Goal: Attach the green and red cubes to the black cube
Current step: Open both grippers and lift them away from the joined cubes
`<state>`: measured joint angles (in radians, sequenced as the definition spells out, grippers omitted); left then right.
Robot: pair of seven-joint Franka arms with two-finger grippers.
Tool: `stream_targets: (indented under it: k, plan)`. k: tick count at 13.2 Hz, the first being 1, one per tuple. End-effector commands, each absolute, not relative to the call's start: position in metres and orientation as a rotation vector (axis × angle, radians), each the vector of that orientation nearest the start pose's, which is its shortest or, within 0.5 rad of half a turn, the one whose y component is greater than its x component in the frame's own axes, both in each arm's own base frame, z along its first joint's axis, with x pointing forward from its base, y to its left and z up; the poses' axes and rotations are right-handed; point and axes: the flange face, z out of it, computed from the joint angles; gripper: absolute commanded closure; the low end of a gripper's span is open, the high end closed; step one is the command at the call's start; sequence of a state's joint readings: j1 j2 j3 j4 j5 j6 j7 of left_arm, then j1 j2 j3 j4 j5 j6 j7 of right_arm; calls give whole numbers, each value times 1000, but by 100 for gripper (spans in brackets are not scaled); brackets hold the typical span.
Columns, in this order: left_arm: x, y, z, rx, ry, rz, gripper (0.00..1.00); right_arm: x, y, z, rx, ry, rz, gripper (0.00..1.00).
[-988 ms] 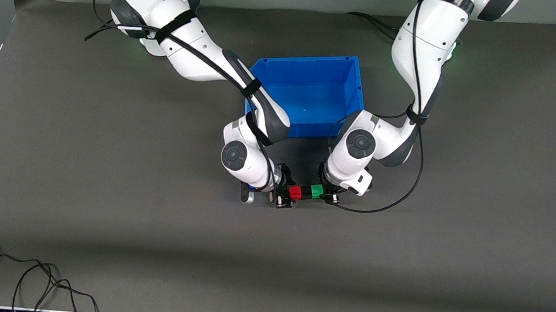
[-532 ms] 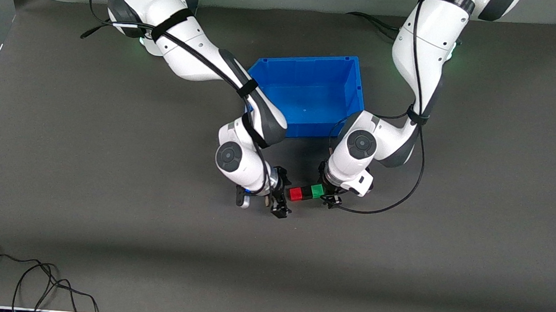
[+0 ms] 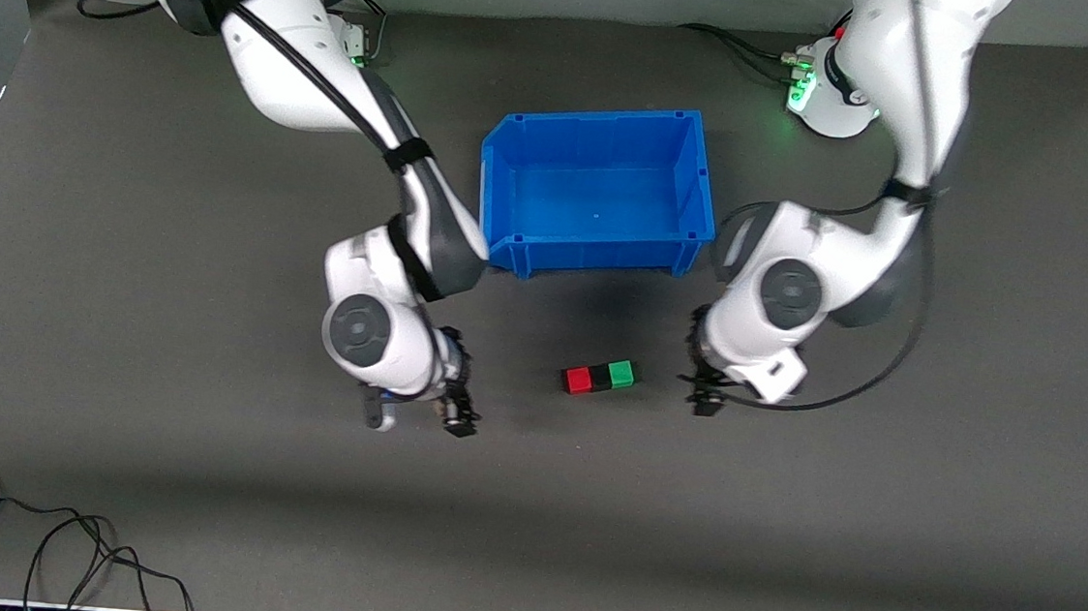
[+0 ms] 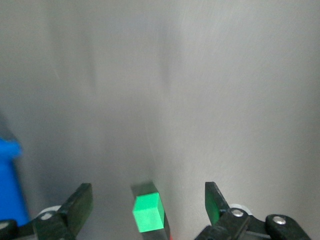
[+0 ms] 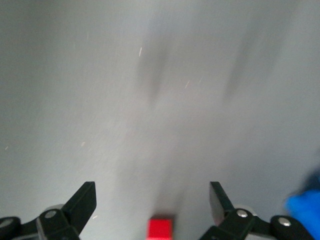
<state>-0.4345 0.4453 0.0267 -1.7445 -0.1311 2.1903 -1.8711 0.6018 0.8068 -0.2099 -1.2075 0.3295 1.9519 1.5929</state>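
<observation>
Lying on the tabletop [image 3: 201, 473] in the front view, the red cube [image 3: 578, 380], black cube [image 3: 601, 377] and green cube [image 3: 622, 374] touch in a row (nearer the camera than the blue bin [image 3: 507, 162]), well apart from the right gripper [image 3: 459, 419] and left gripper [image 3: 704, 396].

Left wrist view: the left gripper [image 4: 148, 205] is spread wide, the green cube [image 4: 148, 213] between its fingers, untouched.

Right wrist view: the right gripper [image 5: 152, 204] gapes, the red cube [image 5: 161, 227] untouched.
</observation>
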Motion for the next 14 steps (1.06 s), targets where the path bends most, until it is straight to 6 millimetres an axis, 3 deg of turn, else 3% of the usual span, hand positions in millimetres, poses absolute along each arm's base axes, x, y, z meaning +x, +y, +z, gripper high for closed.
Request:
stream_targets:
  k: [1, 3, 6, 9, 11, 14]
  plan:
    - [601, -194, 369, -2431, -1983, 185, 0, 659, 282, 337, -2654, 1707, 267, 0]
    - [605, -134, 396, -2523, -1863, 213, 0, 647, 239, 359, -2712, 1595, 290, 0]
    - [594, -78, 441, -2696, -1629, 224, 0, 632, 173, 393, -2759, 1442, 296, 0]
    - [578, -18, 487, -2853, -1315, 205, 0, 625, 125, 420, -2817, 1269, 309, 0]
    - [567, 2, 509, -2932, -1148, 214, 0, 619, 89, 451, -2883, 1208, 247, 0]
    - [554, 17, 550, -3059, -783, 108, 0, 595, 61, 488, -2974, 1028, 229, 0]
